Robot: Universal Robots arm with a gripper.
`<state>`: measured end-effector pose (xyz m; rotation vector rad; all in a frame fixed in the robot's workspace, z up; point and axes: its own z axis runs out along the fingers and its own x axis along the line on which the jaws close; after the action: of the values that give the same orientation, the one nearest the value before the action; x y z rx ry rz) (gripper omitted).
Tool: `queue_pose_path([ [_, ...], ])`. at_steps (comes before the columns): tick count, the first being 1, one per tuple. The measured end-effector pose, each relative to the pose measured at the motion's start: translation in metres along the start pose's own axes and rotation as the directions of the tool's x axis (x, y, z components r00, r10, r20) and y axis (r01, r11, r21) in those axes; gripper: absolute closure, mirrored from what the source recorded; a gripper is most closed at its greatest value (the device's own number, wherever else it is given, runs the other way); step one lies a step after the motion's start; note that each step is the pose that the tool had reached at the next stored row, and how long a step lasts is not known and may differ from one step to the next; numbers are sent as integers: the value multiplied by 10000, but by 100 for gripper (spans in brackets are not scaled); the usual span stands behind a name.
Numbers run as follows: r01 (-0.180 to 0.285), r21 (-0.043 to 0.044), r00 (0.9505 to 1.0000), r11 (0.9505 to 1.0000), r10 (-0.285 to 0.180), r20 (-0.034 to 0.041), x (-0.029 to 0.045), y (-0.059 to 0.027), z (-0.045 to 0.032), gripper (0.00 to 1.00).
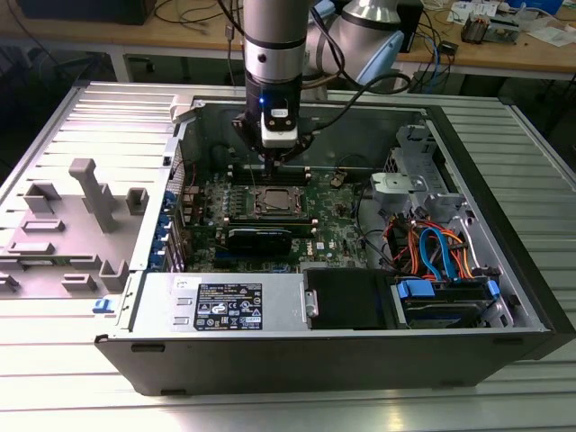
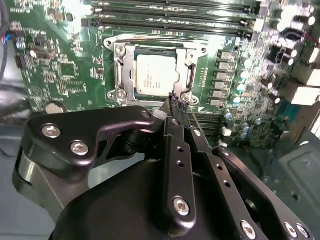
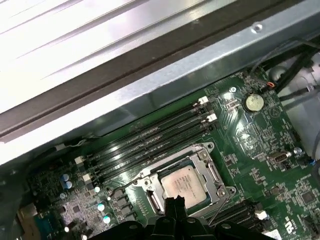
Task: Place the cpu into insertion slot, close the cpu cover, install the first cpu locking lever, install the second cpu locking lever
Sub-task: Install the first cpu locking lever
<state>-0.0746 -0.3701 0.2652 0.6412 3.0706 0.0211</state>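
Gripper (image 1: 271,169) just above centre of the exterior view, down inside the open computer case (image 1: 378,135), at the far edge of the socket. Fingertips (image 2: 173,102) pinched almost together in the second wrist view, with barely a sliver between them. Nothing is caught there.

Cpu (image 2: 156,74) flat in the insertion slot (image 3: 150,194), silver top showing through the window of the cpu cover (image 2: 123,70), apparently lowered over it. Judging from that, lever work in hand: thin locking lever (image 3: 221,211) wire alongside the socket, just beside the tips. Cannot tell whether latched.

- Keep the pinch narrow and on the end of the wire, never on the cover plate.
- Follow the lever's own arc, down and then sideways under its catch, rather than pressing straight down.
- Hold the wrist square to the socket edge to avoid slipping off so thin a wire.
- Stay clear of the memory slots (image 3: 150,140) and the small parts on the motherboard (image 2: 65,75) close by.
- Check for the cover lying flat all round before loading the lever.
- Use no more force than needed; probably easy to bend the frame or shift the chip otherwise.
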Motion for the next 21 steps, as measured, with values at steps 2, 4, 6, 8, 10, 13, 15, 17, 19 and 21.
queue_pose_path([
  [2,437,-1,9990,9990,-437,-6,0,0,0,89],
  [4,818,-2,9966,9966,-818,-12,2,-1,0,89],
  [6,996,-3,9950,9950,-996,-14,43,-19,0,89],
  [8,1054,-4,9944,9944,-1054,-14,69,-30,0,89],
  [10,1595,-6,9872,9872,-1595,-22,71,-31,0,89],
  [13,2275,-8,9738,9738,-2275,-31,71,-31,1,89],
  [15,2683,-10,9633,9633,-2683,-37,71,-31,1,89],
  [17,2886,-15,9575,9575,-2886,-39,81,-36,2,89],
  [19,2920,-13,9564,9564,-2920,-40,119,-52,1,89],
  [21,2939,-13,9558,9558,-2939,-40,170,-74,1,89],
])
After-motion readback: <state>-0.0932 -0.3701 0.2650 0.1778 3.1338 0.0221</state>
